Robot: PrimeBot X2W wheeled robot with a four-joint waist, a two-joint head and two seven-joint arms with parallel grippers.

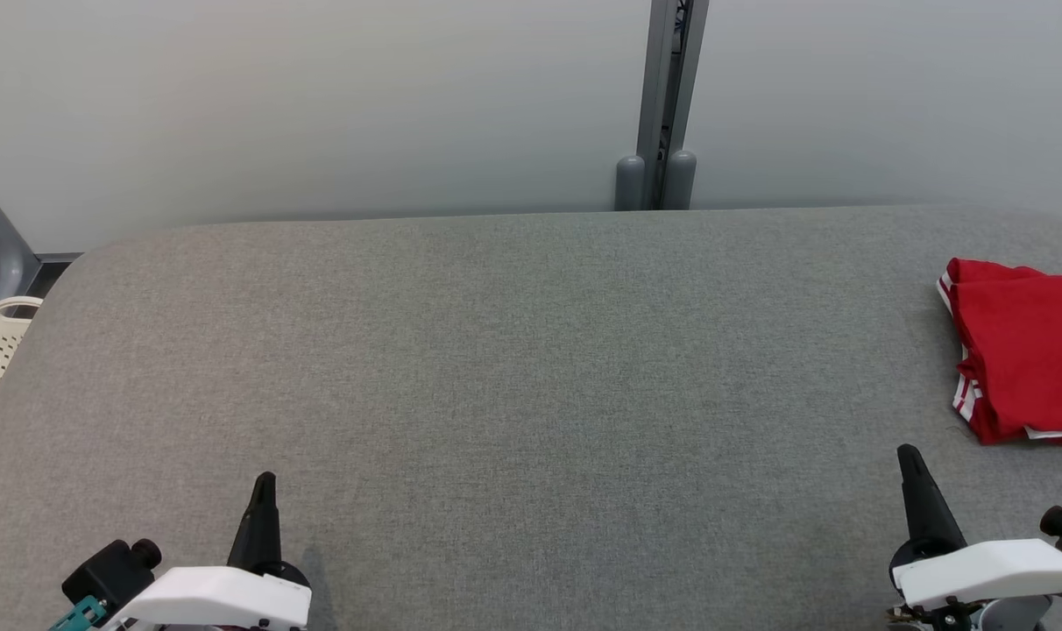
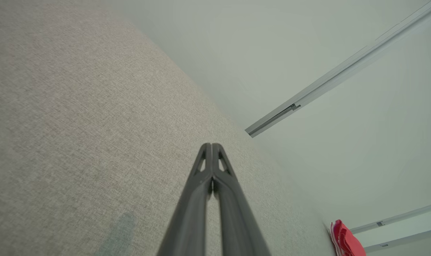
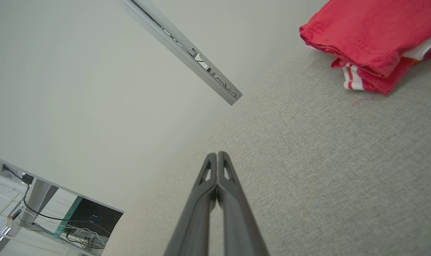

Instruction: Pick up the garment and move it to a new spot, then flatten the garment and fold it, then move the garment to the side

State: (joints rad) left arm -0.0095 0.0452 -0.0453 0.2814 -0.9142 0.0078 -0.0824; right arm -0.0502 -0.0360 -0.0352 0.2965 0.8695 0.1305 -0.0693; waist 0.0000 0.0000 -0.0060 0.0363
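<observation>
Head view, folded red garment [image 1: 1026, 350] at right edge of desk [image 1: 496, 350], left gripper [image 1: 265, 479] and right gripper [image 1: 908, 451] both closed on nothing.

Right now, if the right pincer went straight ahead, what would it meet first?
The way looks free: the right pincer points across the grey tabletop toward the far wall. The folded red garment lies right of that line. Height above the tabletop is unclear.
</observation>
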